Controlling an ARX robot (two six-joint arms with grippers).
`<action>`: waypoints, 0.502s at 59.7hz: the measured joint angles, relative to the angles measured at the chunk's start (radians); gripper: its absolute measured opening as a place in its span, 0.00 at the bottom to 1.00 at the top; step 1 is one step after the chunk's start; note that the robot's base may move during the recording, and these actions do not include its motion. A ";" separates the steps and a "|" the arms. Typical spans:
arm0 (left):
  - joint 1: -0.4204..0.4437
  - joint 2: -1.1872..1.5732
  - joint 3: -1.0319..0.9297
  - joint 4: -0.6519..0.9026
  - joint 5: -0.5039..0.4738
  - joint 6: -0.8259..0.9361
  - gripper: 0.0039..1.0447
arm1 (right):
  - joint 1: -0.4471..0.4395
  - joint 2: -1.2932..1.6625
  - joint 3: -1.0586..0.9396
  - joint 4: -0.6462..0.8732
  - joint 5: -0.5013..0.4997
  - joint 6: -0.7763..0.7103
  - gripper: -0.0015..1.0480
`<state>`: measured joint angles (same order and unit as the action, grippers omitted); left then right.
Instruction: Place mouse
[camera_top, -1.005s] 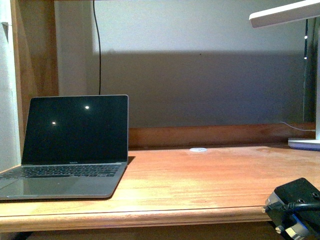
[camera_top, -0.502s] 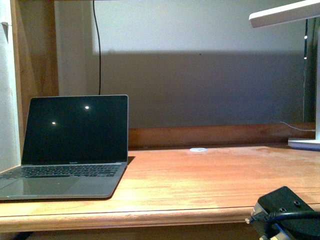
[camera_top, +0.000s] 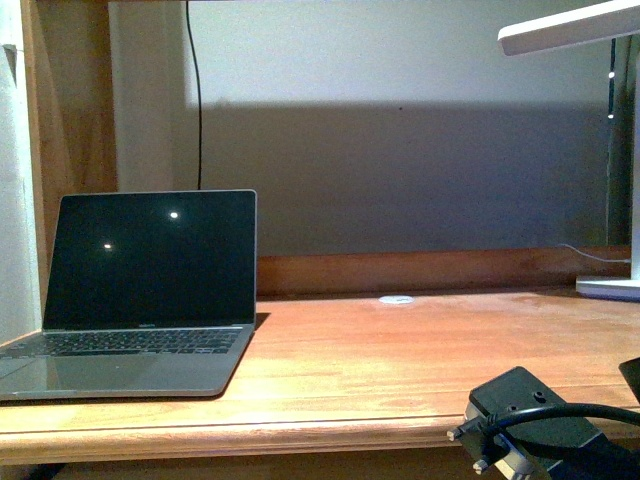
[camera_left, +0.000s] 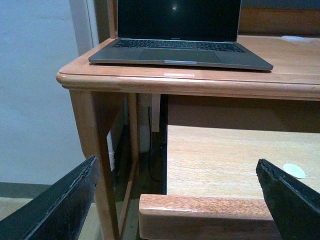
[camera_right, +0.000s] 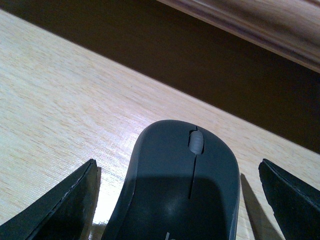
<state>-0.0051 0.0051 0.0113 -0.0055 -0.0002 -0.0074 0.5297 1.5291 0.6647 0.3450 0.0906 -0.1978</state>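
The black left gripper (camera_left: 177, 161) is hanging with its jaws spread wide. The black right gripper (camera_right: 177, 165) is gaping wide too. The right arm's black wrist (camera_top: 530, 420) is sitting low, cable looping over it.

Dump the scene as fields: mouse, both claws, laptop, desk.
mouse: dark grey, scroll wheel on top, lying on a pale wood board below a rounded wooden edge
right claw: open, straddling the mouse, not touching it
left claw: open, empty, facing the front of the desk
laptop: open, screen dark, on the desk's left part
white disc: small, near the desk's back rail
front view: mouse not visible
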 joint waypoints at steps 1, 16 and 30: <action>0.000 0.000 0.000 0.000 0.000 0.000 0.93 | 0.000 0.000 0.000 0.000 -0.001 0.000 0.93; 0.000 0.000 0.000 0.000 0.000 0.000 0.93 | -0.004 -0.009 -0.008 -0.021 -0.035 0.010 0.63; 0.000 0.000 0.000 0.000 0.000 0.000 0.93 | -0.007 -0.024 -0.011 -0.037 -0.054 -0.002 0.56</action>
<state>-0.0051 0.0051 0.0113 -0.0055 -0.0002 -0.0074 0.5228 1.5051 0.6540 0.3080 0.0368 -0.1993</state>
